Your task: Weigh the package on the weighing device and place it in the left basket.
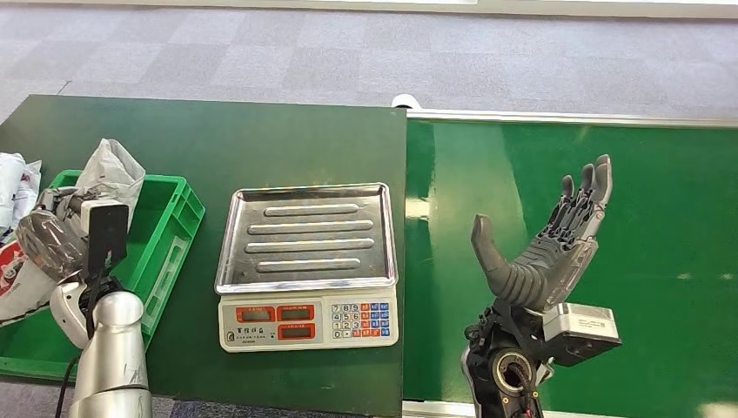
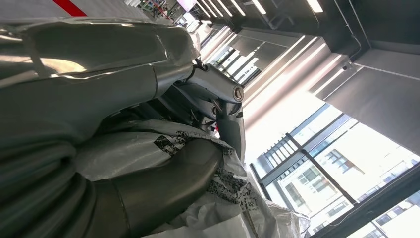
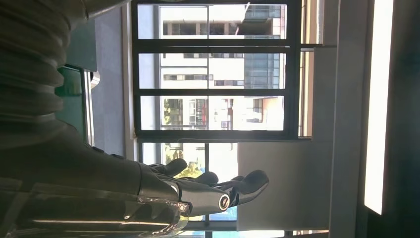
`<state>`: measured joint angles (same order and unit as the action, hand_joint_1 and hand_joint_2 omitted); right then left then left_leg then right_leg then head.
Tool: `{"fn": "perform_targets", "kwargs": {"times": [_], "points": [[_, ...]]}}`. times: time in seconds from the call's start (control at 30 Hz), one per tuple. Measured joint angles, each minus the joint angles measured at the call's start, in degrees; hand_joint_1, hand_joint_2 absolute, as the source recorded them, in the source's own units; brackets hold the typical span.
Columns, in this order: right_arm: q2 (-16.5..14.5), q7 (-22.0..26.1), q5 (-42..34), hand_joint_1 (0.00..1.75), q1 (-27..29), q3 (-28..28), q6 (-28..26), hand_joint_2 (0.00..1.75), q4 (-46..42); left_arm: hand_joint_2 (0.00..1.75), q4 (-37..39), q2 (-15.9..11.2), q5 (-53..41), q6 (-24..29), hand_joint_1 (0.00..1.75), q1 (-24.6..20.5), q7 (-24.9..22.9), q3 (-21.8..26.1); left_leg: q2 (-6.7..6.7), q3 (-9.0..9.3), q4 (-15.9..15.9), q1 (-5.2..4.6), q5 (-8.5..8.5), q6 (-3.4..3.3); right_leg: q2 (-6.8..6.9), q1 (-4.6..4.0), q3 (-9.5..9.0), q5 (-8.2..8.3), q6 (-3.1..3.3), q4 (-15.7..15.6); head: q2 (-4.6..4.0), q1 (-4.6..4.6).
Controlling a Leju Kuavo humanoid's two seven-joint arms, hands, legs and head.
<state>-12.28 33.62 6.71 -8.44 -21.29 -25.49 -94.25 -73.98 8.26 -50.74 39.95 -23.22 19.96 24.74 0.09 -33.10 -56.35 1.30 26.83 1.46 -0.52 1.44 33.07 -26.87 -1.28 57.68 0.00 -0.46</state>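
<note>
My left hand grips a crumpled grey plastic package over the green basket at the table's left. In the left wrist view the thumb and fingers close around the package with its printed label. The scale stands in the middle of the dark green table, its steel pan bare. My right hand hangs open, palm up, above the green belt to the right of the scale, holding nothing. The right wrist view has that right hand open with fingers stretched out.
More white and grey packages lie beside and in the basket at the far left. The green conveyor belt runs on the right with a metal rail at its far edge. Grey carpet lies beyond the table.
</note>
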Motion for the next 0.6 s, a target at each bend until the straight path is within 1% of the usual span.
{"fn": "perform_targets", "kwargs": {"times": [0.03, 0.1, 0.17, 0.23, 0.3, 0.37, 0.47, 0.53, 0.6], "points": [[0.0, 0.0, 0.0, 0.0, 0.0, 0.0, 0.0, 1.75, 0.01, 1.75, 0.01, 0.0, -0.01, 0.0, 1.5, 0.0, -0.01, 0.01, 0.0, 0.0, 0.0, 0.0, 0.0, 0.0, 0.0, 0.0, 0.0, 0.0, 0.0, 0.0, 0.0, 0.0], [0.04, -0.05, -0.23, 0.0, -0.31, -0.14, -0.01, 1.75, 0.33, 1.75, 0.28, 0.28, -0.7, 0.0, 0.75, -0.79, 1.79, 1.93, 0.01, 0.0, 0.0, 0.01, 0.0, 0.0, 0.0, -0.01, 0.0, 0.0, 0.0, 0.0, 0.0, 0.0], [0.11, -0.13, -0.6, 0.0, -0.83, -0.32, -0.02, 1.75, 0.78, 1.75, 0.54, 0.61, -0.34, 0.0, 0.0, -1.95, 5.11, 4.56, 0.01, 0.01, 0.0, 0.01, -0.01, 0.0, 0.0, -0.01, 0.0, 0.0, 0.0, 0.0, 0.0, 0.01], [0.24, -0.17, -0.86, 0.0, -1.25, -0.4, -0.05, 1.75, 1.0, 1.75, 0.7, 0.63, 3.33, 0.0, 0.0, -2.6, 7.7, 5.46, 0.0, 0.02, 0.0, 0.01, -0.01, 0.0, 0.0, -0.01, 0.0, 0.0, 0.0, 0.0, 0.0, 0.01], [0.43, -0.23, -1.17, 0.0, -1.56, -0.48, -0.15, 1.75, 1.15, 1.75, 1.1, 0.36, 11.18, -0.32, 0.0, -2.89, 8.66, 4.85, 0.0, 0.02, 0.0, 0.01, -0.01, 0.0, 0.0, -0.01, 0.0, 0.0, 0.0, 0.0, 0.0, 0.01], [0.67, -0.3, -1.49, 0.0, -1.69, -0.5, -0.16, 1.75, 1.21, 1.75, 1.57, -0.36, 22.02, -1.87, 0.0, -2.87, 8.41, 2.47, -0.01, 0.01, 0.0, 0.0, -0.01, 0.0, 0.01, 0.0, 0.0, 0.0, 0.0, 0.0, 0.0, 0.01], [0.97, -0.44, -1.63, 0.0, -1.71, -0.45, 0.65, 1.75, 1.34, 1.75, 1.88, -1.46, 37.67, -7.12, 0.0, -2.45, 8.42, -2.37, -0.06, -0.01, 0.0, 0.0, -0.01, 0.0, 0.06, 0.0, -0.04, 0.0, 0.0, 0.0, 0.0, 0.01], [1.01, -0.62, -1.43, 0.0, -1.72, -0.34, 1.67, 1.75, 1.47, 1.75, 1.53, -1.8, 45.39, -9.93, 0.0, -1.49, 8.81, -5.07, -0.01, -0.01, 0.0, 0.0, 0.0, 0.0, 0.03, 0.0, -0.04, 0.0, 0.0, 0.0, 0.0, 0.01], [1.01, -0.89, -1.06, 0.0, -1.71, -0.21, 2.55, 1.75, 1.62, 1.75, 0.3, -1.84, 50.42, -11.34, 0.0, 0.15, 9.48, -7.35, 0.03, -0.01, 0.0, 0.0, 0.0, 0.0, -0.01, 0.0, -0.01, 0.0, 0.0, 0.0, 0.0, 0.01]]}}
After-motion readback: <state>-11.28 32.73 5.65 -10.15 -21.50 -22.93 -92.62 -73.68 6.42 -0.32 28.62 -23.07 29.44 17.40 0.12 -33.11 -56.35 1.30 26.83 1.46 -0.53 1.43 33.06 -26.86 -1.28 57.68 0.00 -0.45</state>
